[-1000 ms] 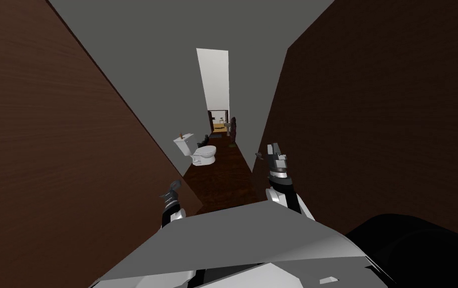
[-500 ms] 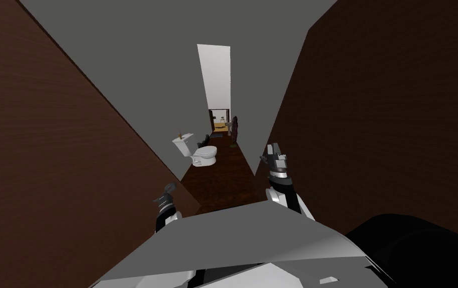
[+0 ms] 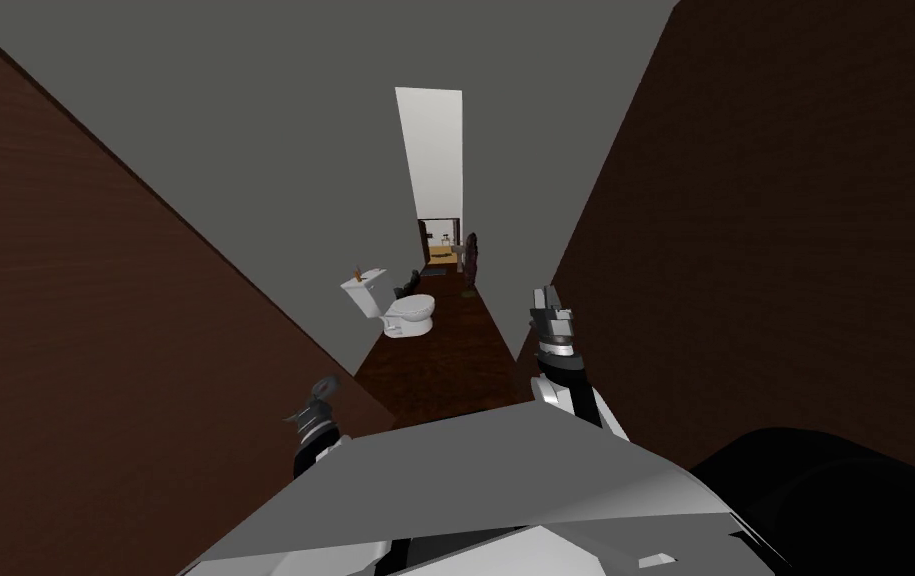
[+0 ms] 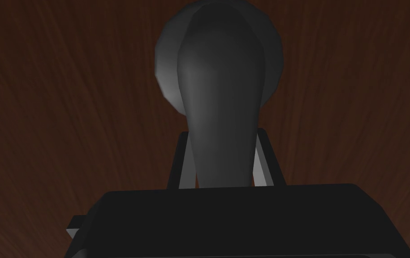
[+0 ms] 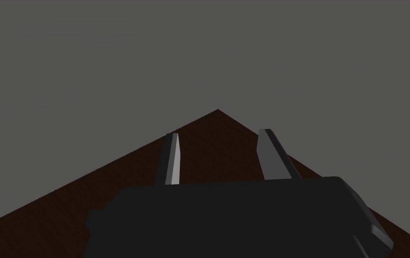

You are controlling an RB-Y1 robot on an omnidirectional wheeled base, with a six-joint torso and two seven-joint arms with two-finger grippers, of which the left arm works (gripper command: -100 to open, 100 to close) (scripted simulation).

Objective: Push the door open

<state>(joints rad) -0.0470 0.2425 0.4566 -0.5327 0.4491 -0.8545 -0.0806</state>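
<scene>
The floor (image 3: 445, 360) is dark brown wood. It runs away in a long thin strip between the walls. A white toilet (image 3: 400, 308) stands on it at the left side, with its lid down. Just behind the toilet sits a small dark thing (image 3: 408, 283), too small to tell. Farther on, a dark mat (image 3: 435, 270) lies flat. Past it the floor turns yellow (image 3: 437, 258).
</scene>
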